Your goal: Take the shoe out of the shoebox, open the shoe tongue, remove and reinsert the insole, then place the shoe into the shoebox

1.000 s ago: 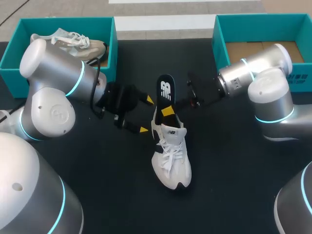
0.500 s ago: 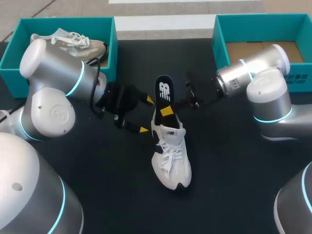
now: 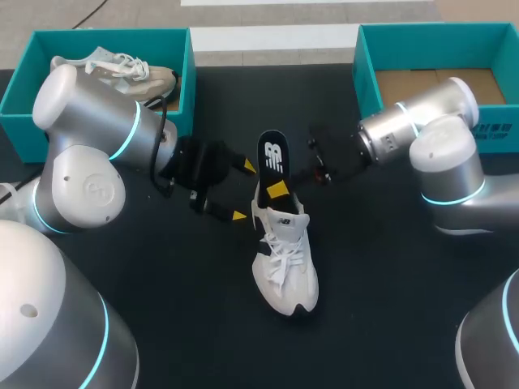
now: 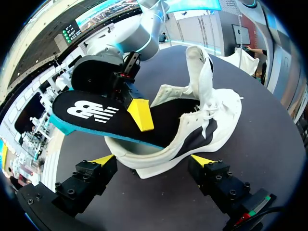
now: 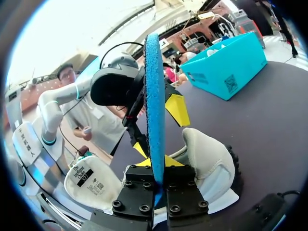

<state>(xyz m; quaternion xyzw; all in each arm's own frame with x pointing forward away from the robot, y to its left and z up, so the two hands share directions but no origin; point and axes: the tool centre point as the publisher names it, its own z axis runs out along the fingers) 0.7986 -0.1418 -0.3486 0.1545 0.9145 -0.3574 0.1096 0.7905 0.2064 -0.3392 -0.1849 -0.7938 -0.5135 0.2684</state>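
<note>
Seemingly, the insole is going back in

Head view: right gripper (image 3: 278, 188) pinches the insole (image 3: 274, 154), whose lower end sits in the shoe (image 3: 284, 259) on the table (image 3: 389, 308).
Left wrist: left gripper (image 4: 153, 161) gapes wide, tips flanking the heel.
Right wrist: the insole stands edge-on; next it needs pushing toeward and laying flat.

My right gripper (image 5: 157, 164) pinches the blue-edged insole (image 5: 154, 96) upright, edge-on, with the white shoe (image 5: 208, 161) just beneath.
</note>
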